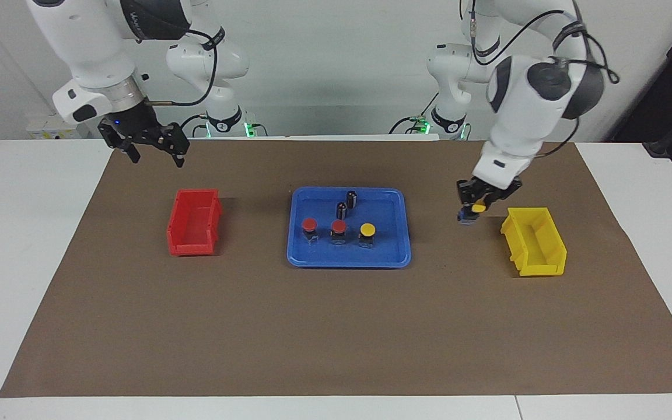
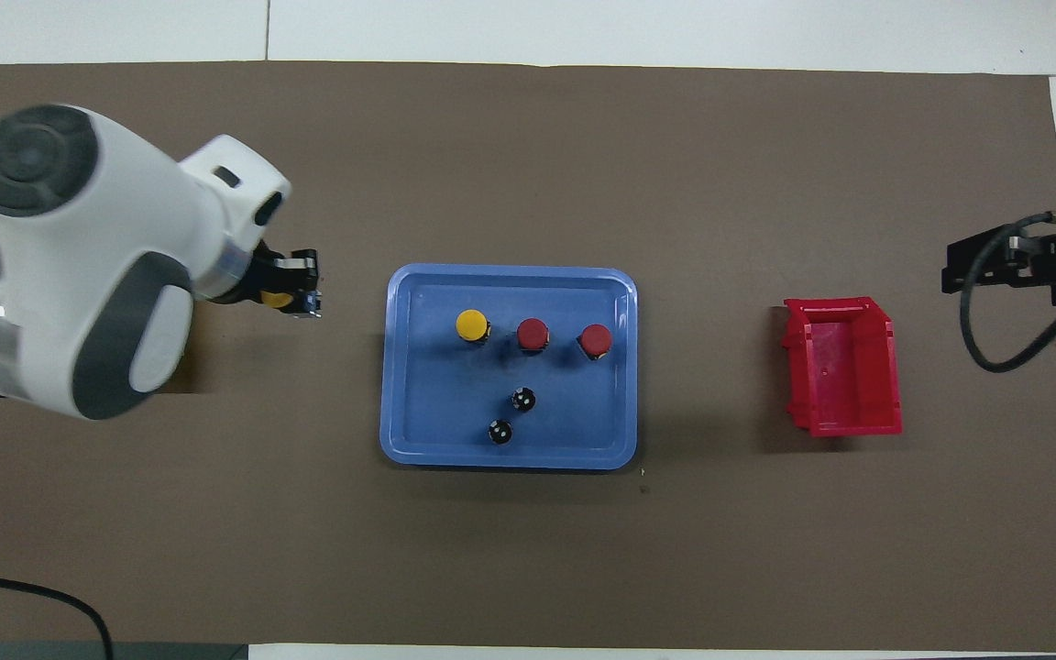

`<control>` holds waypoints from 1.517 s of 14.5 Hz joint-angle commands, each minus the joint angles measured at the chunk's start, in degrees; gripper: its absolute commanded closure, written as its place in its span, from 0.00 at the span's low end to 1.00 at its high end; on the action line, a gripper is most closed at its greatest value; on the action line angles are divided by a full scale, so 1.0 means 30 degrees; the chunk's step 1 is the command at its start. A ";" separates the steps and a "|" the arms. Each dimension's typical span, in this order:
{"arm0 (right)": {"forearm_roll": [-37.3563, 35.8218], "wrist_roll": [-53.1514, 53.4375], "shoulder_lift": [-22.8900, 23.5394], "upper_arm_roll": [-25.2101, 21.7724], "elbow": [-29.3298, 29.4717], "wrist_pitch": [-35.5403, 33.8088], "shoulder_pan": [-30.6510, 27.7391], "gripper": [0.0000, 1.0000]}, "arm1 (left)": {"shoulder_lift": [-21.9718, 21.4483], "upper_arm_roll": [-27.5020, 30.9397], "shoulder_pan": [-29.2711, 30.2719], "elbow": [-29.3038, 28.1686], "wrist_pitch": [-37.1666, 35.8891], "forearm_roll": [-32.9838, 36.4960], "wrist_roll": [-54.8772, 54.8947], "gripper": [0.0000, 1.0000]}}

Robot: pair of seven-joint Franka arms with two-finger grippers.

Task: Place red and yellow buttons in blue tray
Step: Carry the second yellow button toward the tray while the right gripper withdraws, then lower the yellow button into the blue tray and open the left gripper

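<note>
facing view showed your left gripper closed on the last yellow button, its cap peeking out between the fingers, hanging high over the brown mat between the blue tray and the yellow bin, just beside the bin. in the tray stood two red buttons and one yellow button in a row along the side farther from the robots, with two dark capless cylinders nearer the robots. as i judged it, three of four were done and you were mid-carry.

to do it well, you needed to keep the held button high enough to clear the tray's rim and travel toward the bare blue patch at the left arm's end of the row, next to the seated yellow button. you should have kept it upright, lowered until the black body met the tray floor, and only then opened. coming in too low risked clipping the rim; drifting too close risked toppling the neighbour.

your right gripper was moving with its fingers apart above the surface near the red bin.
</note>
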 commanded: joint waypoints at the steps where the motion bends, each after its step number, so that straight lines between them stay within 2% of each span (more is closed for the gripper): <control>1: -0.0137 -0.2124 -0.0107 0.0130 -0.0189 0.0330 -0.1097 0.00 | -0.0190 0.0362 -0.1423 -0.1802 0.2312 -0.0194 -0.1414 0.99; 5: -0.0430 -0.2539 -0.0135 -0.0307 -0.0160 0.0421 -0.1131 0.00 | 0.0893 0.0391 -0.2713 -0.1952 0.3550 -0.0868 -0.2325 0.99; 7: -0.0430 -0.2687 -0.0253 -0.2441 -0.0189 0.0391 0.0682 0.00 | 0.1333 0.0362 -0.2978 -0.2301 0.4279 -0.0868 -0.2560 0.99; 10: -0.0401 -0.2658 -0.0253 -0.2391 -0.0189 0.0362 0.0747 0.00 | 0.1451 0.0391 -0.3009 -0.2890 0.5540 -0.0868 -0.2561 0.98; 11: -0.0401 -0.2658 -0.0253 -0.2333 -0.0218 0.0391 0.0747 0.00 | 0.1945 0.0391 -0.3009 -0.2948 0.6037 -0.0868 -0.2561 0.94; 13: -0.0342 -0.2629 -0.0224 -0.2361 -0.0248 0.0362 0.0806 0.00 | 0.2330 0.0391 -0.2980 -0.2920 0.6364 -0.0868 -0.2561 0.72; 14: -0.0342 -0.2628 -0.0224 -0.2361 -0.0248 0.0333 0.0893 0.00 | 0.2330 0.0420 -0.2979 -0.2804 0.6161 -0.0868 -0.2561 0.33; 15: -0.0342 -0.2628 -0.0224 -0.2361 -0.0248 0.0304 0.0923 0.00 | 0.2330 0.0449 -0.2979 -0.2744 0.6101 -0.0839 -0.2532 0.06; 17: -0.0400 -0.2628 -0.0253 -0.2361 -0.0306 0.0216 0.1010 0.00 | 0.2301 0.0508 -0.2776 -0.2220 0.5431 -0.0839 -0.2532 0.00; 19: -0.0372 -0.2657 -0.0253 -0.2332 -0.0307 0.0098 0.0982 0.00 | 0.2214 0.0625 -0.2018 -0.1022 0.3969 -0.0810 -0.2328 0.00; 22: -0.0372 -0.2658 -0.0341 -0.2361 -0.0541 0.0099 0.0777 0.00 | 0.1396 0.0625 -0.0175 0.1377 -0.0035 -0.0663 -0.0635 0.00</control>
